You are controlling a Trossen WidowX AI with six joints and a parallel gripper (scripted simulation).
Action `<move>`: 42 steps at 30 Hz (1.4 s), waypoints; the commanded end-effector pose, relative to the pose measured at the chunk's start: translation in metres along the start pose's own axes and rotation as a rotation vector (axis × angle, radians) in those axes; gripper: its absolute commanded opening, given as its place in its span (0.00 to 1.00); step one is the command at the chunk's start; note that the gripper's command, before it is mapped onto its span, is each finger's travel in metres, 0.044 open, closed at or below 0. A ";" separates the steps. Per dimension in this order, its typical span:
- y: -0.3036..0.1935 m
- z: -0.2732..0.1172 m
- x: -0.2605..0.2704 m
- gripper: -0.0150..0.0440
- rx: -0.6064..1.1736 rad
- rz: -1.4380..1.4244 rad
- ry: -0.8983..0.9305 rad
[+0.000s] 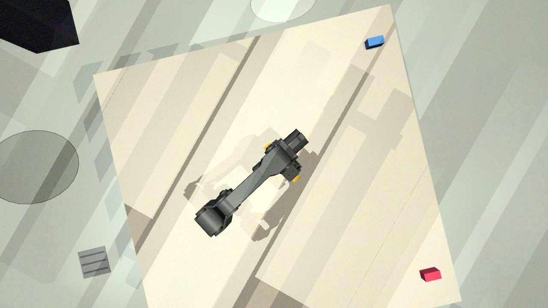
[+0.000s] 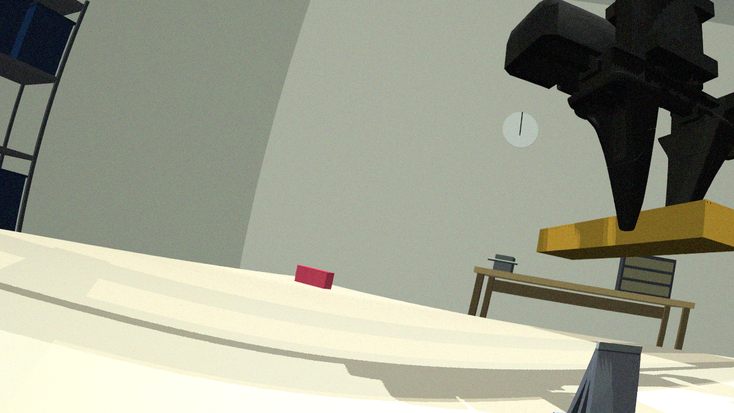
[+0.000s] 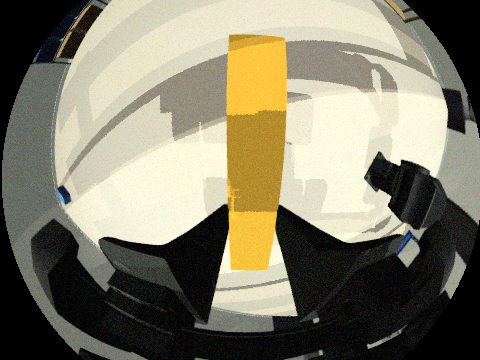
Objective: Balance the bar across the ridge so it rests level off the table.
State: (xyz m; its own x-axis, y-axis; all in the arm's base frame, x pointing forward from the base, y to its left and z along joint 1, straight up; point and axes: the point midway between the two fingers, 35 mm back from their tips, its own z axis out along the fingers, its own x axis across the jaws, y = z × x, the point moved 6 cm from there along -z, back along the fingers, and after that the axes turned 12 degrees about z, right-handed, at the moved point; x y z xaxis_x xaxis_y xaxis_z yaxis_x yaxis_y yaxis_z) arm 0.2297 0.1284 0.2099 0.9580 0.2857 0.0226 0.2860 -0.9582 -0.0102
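The yellow bar [image 1: 267,146] [image 2: 574,238] [image 3: 256,75] is in the air, clear of the table [image 1: 172,134] [image 2: 153,369]. My gripper [image 2: 659,218] [image 3: 252,210] is shut on it, with one finger on each long side. The top view shows only the bar's two ends sticking out from under the arm. The grey ridge [image 2: 618,380] stands on the table at the bottom right of the exterior view, below the bar with a visible gap. The arm hides the ridge in the top view, and I cannot make it out in the wrist view.
A blue block [image 1: 375,41] [image 3: 63,195] lies near the table's upper right corner in the top view. A red block [image 1: 430,274] [image 2: 313,277] lies near its lower right corner. A wooden bench [image 2: 580,287] and a shelf rack [image 2: 38,128] stand in the background.
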 end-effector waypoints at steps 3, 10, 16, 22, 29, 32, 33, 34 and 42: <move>-0.018 0.001 -0.003 0.25 -0.004 0.109 -0.001; -0.020 0.008 -0.002 0.25 -0.004 0.111 -0.001; -0.021 0.018 -0.001 0.25 -0.004 0.114 -0.001; -0.021 0.027 -0.001 0.25 -0.004 0.117 -0.001; -0.021 0.038 0.000 0.25 -0.004 0.121 -0.001; -0.021 0.043 0.000 0.25 -0.004 0.122 -0.001; -0.021 0.044 0.000 0.25 -0.004 0.123 -0.001; -0.021 0.045 0.000 0.25 -0.004 0.123 -0.001; -0.021 0.045 0.000 0.25 -0.004 0.123 -0.001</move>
State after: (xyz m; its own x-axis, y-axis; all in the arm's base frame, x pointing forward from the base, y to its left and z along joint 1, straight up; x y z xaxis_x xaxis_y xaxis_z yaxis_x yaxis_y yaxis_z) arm 0.2248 0.1495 0.1661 0.9853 0.1695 0.0212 0.1698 -0.9854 -0.0109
